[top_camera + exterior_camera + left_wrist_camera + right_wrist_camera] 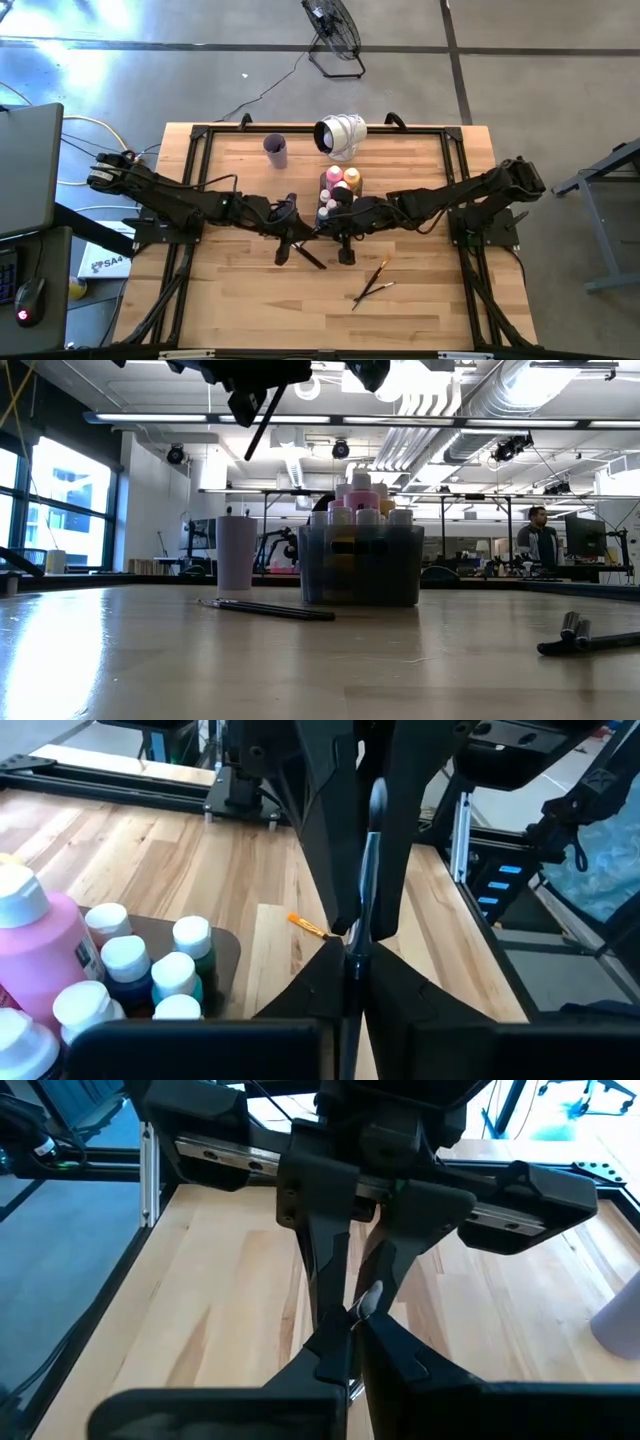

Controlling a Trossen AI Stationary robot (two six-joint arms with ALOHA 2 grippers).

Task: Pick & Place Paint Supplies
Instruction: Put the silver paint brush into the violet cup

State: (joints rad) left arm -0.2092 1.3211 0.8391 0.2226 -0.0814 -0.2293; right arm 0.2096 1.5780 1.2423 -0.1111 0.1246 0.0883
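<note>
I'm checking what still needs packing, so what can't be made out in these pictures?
- Paintbrush in the left pincer: low view's top edge cuts off its upper end.
- Tray contents: high view, the arms cover the near part.
- Loose brushes: too small to count bristles.
- Right pincer: its own fingers hide any contents.

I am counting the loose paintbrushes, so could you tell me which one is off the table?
The paintbrush clamped in the left pincer is lifted, hanging tilted above the wood; the two brushes nearer the right arm lie flat.
</note>
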